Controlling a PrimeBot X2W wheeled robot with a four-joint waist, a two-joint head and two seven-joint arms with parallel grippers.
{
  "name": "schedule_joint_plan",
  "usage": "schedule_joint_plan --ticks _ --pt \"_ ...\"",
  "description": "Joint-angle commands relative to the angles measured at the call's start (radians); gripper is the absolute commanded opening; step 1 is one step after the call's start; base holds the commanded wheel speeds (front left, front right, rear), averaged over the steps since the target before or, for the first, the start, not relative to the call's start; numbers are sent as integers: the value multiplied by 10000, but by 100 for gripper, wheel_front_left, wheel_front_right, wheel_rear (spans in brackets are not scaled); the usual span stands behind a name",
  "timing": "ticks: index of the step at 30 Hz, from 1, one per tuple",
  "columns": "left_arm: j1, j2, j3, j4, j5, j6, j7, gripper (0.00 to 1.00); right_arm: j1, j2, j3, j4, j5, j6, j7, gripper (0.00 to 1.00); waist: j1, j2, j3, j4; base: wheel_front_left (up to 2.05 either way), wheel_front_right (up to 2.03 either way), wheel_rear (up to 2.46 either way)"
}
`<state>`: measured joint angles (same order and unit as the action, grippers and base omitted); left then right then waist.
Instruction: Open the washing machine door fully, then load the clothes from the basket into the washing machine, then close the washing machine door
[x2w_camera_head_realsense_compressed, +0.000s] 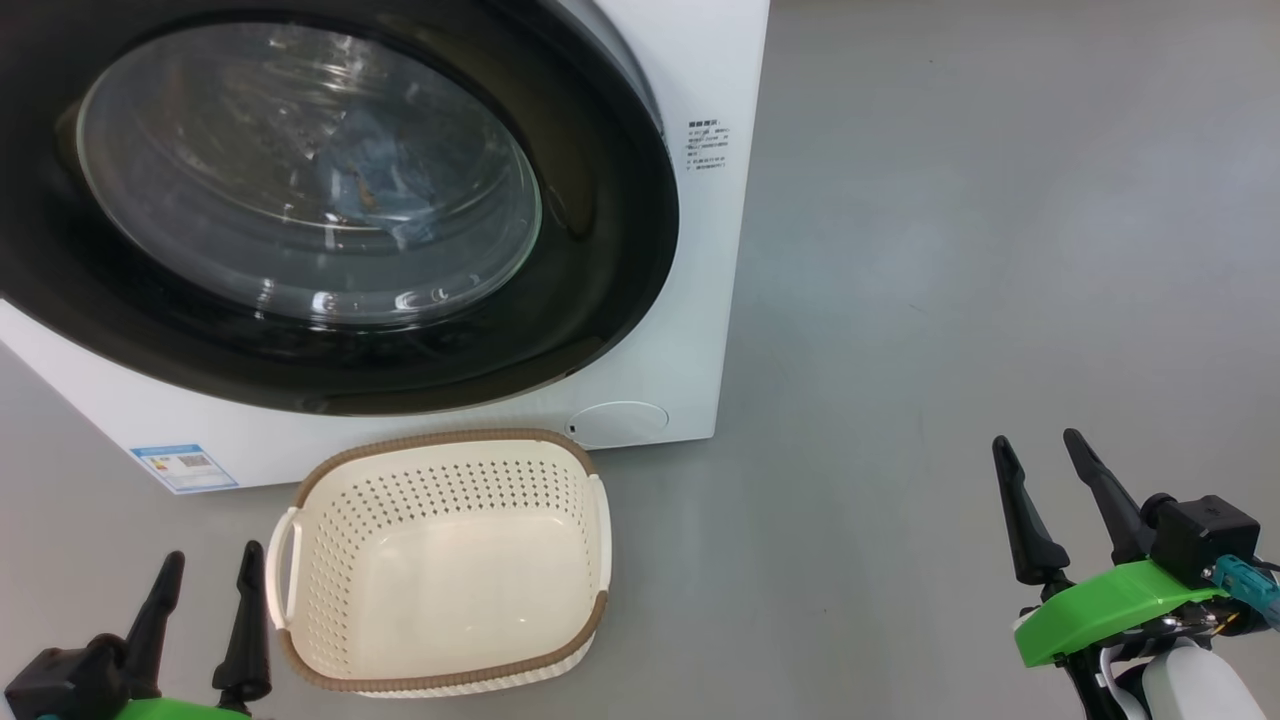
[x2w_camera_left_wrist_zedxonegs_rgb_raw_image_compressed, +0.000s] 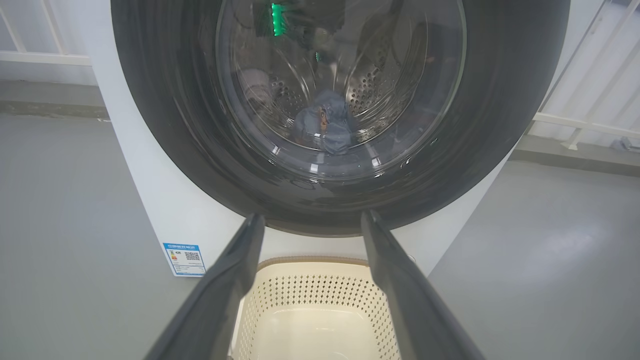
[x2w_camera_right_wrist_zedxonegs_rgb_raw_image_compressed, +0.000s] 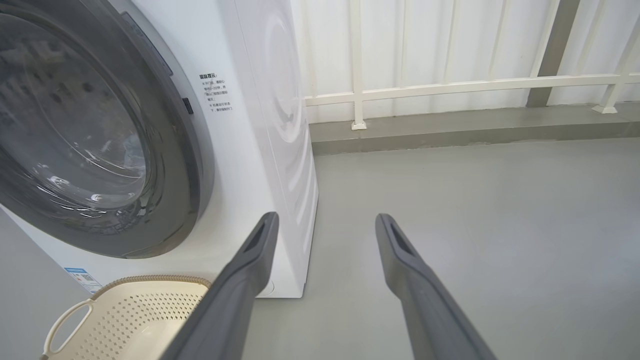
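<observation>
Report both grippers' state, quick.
Left gripper: open, holding nothing.
Right gripper: open, holding nothing.

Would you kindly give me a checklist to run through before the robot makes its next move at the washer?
1. The basket is emptied: ok, nothing lies in it.
2. The clothes are loaded: ok, blue fabric shows through the washing machine door; whether both garments are inside, cannot tell.
3. The door is closed: ok, its black rim lies flat against the front of the washing machine; latched, cannot tell.
4. The left gripper is free: ok, open and holding nothing.
5. The right gripper is free: ok, open, holding nothing, apart from the machine.
</observation>
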<state>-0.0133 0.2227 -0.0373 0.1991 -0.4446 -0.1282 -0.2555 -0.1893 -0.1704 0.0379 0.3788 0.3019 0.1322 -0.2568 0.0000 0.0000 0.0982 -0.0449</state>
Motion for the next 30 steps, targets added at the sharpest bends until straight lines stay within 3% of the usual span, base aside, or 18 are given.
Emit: schedule_joint_plan --ticks 1,16,17,23,30 --pt "-220 232 410 -148 71 -25 -63 100 73 -85 160 -261 -48 -15 -49 100 0 0 -2 9 0 0 0" --pt "-321 229 462 -228 135 -25 -63 100 28 -34 129 -331 -64 -15 -49 100 0 0 188 13 0 0 0" --pt "-26 -18 79 28 3 4 3 0 1 50 -22 -25 5 0 2 0 0 0 185 15 0 0 0" --pt "150 -600 -147 622 -57 4 24 0 273 357 15 671 67 0 33 0 0 0 184 17 0 0 0" --pt "111 -652 -69 574 -723 22 218 0 318 404 -72 545 799 -1 240 0 12 0 100 42 0 0 0"
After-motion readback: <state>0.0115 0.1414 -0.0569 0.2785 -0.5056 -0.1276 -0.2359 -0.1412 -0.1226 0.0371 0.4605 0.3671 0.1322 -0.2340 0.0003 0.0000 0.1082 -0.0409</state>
